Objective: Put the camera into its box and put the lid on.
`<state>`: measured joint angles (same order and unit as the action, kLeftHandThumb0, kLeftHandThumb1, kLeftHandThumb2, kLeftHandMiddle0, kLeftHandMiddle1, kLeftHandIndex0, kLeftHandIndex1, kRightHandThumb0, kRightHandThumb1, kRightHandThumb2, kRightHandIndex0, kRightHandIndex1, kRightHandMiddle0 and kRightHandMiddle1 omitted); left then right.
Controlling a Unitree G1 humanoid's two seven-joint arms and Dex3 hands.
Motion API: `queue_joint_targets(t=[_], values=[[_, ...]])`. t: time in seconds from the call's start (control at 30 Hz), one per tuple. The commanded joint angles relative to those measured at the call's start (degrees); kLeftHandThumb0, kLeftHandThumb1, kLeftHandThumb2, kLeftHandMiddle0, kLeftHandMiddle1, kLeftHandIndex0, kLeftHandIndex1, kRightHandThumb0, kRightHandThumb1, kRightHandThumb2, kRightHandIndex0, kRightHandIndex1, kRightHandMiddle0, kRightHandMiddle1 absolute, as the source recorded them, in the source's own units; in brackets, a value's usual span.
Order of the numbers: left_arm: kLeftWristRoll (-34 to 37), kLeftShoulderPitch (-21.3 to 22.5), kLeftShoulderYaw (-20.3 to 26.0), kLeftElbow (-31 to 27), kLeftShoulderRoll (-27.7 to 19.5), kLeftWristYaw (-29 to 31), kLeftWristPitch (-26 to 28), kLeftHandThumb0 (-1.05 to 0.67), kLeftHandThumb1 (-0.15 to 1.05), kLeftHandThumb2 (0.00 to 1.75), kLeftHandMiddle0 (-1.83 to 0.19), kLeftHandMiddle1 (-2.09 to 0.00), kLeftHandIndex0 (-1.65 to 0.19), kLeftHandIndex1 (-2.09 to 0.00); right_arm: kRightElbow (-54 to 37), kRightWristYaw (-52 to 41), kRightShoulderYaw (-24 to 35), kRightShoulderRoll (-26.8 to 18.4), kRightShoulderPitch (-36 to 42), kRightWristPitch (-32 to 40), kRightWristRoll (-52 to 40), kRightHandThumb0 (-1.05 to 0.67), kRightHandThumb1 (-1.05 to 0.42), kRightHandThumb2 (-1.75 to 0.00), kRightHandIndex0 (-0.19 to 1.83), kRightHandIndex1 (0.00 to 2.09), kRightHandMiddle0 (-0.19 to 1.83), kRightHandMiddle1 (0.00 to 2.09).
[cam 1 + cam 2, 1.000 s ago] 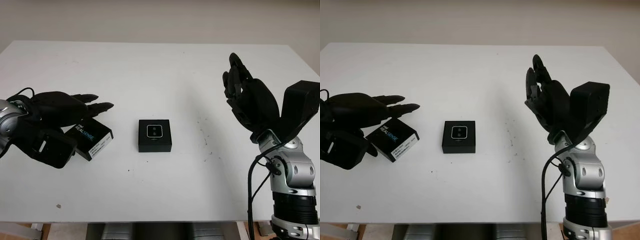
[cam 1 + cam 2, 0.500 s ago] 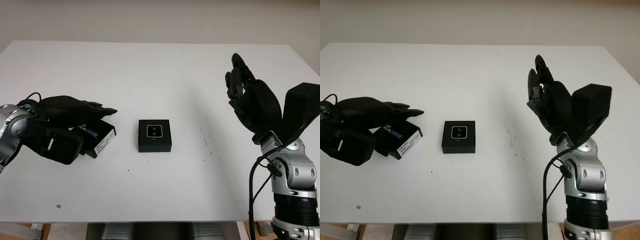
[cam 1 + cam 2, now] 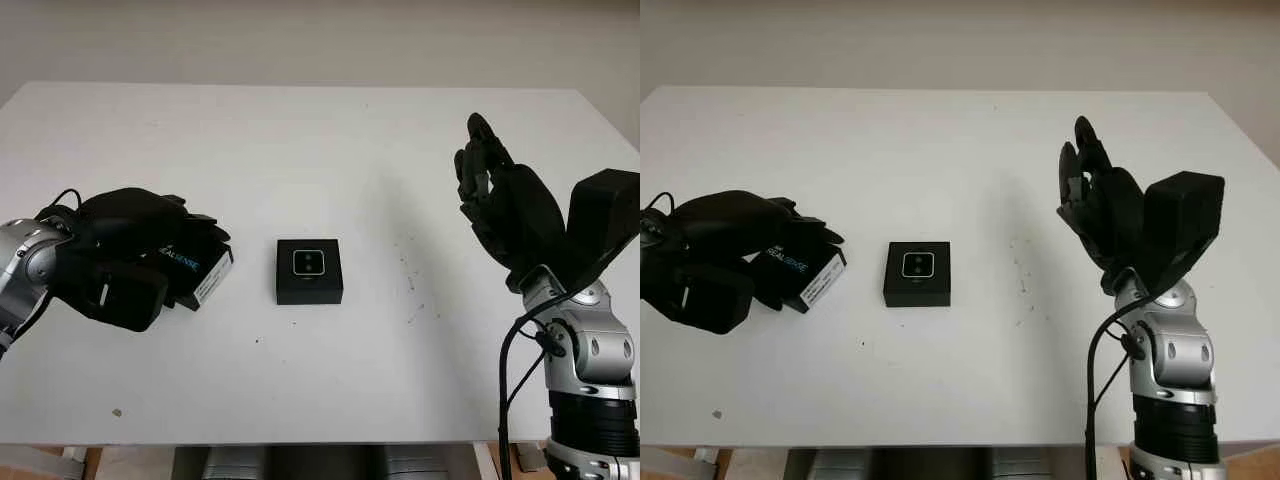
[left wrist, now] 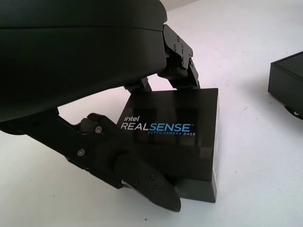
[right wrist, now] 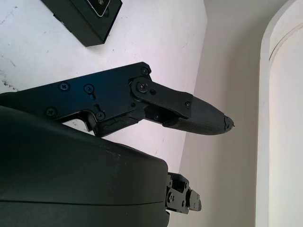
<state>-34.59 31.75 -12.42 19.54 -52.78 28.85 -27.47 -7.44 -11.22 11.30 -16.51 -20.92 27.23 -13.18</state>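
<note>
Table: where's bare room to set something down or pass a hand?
Free: the far half of the table, the near strip in front of the box, and the gap between box and raised open right hand. Crowded: the left edge, where the left hand closes on the lid.

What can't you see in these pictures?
- Lid, head views: the left hand covers much of it.
- Lid's underside, left wrist view: faces the table.
- Camera in the box: too small for detail; box cut off in both wrist views.
- Right hand: raised, open.
</note>
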Motion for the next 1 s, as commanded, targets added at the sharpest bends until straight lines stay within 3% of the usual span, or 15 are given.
queue_joint_targets(t=[0.0, 0.1, 0.23, 0.37, 0.67, 0.73, 0.83, 0.97], values=[[0.17, -1.33, -0.81, 0.11, 0.13, 0.43, -0.37, -0.33, 0.94, 0.06, -0.47, -2.09, -0.33, -1.20, -0.95, -0.34, 0.23, -0.64, 0.08, -0.47, -0.18, -0.71, -1.05, -0.72, -0.16, 0.05, -0.15, 0.06], [0.80, -1.51, -0.50, -0.15, 0.02, 0.46, -0.59, -0.31, 0.97, 0.06, -0.52, -2.09, -0.39, -1.29, -0.60, -0.79, 0.14, -0.71, 0.19, -1.17, 0.08, -0.70, -1.05, -0.72, -0.16, 0.05, -0.15, 0.05], [1.34, -1.50, -0.01, -1.13, -0.13, 0.00, -0.96, -0.30, 1.00, 0.06, -0.56, -2.09, -0.32, -1.39, -0.39, -0.46, 0.23, -0.41, 0.19, -0.80, 0.11, -0.70, -1.05, -0.70, -0.16, 0.05, -0.15, 0.05], [3.22, -1.08, 0.81, -4.12, -0.08, 3.72, 3.16, -0.31, 1.04, 0.07, -0.35, -2.09, -0.21, -1.37, 0.09, -0.62, -0.11, -0.40, 0.24, -1.28, 0.40, -0.71, -1.05, -0.70, -0.16, 0.05, -0.17, 0.05], [9.54, 2.60, 1.40, -6.67, 1.17, 10.28, 8.95, -0.29, 1.05, 0.18, -0.41, -2.09, -0.21, -1.36, 0.61, 0.47, -0.11, 1.25, 0.58, -2.28, 0.06, -0.68, -1.05, -0.71, -0.15, 0.06, -0.16, 0.05], [8.53, 3.96, 1.09, -7.37, 1.30, 10.61, 9.60, -0.30, 1.05, 0.19, -0.32, -1.92, -0.20, -1.36, 0.54, 0.53, -0.44, 1.16, 0.70, -1.96, 0.34, -0.66, -1.05, -0.72, -0.15, 0.06, -0.16, 0.05], [6.56, 5.60, 0.73, -8.99, 1.90, 10.58, 11.47, -0.31, 1.05, 0.17, -0.34, -1.63, -0.21, -1.35, 0.12, 0.86, -0.80, 1.42, 0.93, -1.51, 0.54, -0.66, -1.05, -0.73, -0.15, 0.06, -0.17, 0.05], [6.52, 7.54, 0.32, -9.46, 3.12, 11.70, 13.29, -0.28, 1.05, 0.16, -0.39, -1.88, -0.23, -1.34, -0.51, 1.44, -0.84, 2.14, 1.31, -0.75, 0.11, -0.65, -1.05, -0.73, -0.16, 0.05, -0.17, 0.05]])
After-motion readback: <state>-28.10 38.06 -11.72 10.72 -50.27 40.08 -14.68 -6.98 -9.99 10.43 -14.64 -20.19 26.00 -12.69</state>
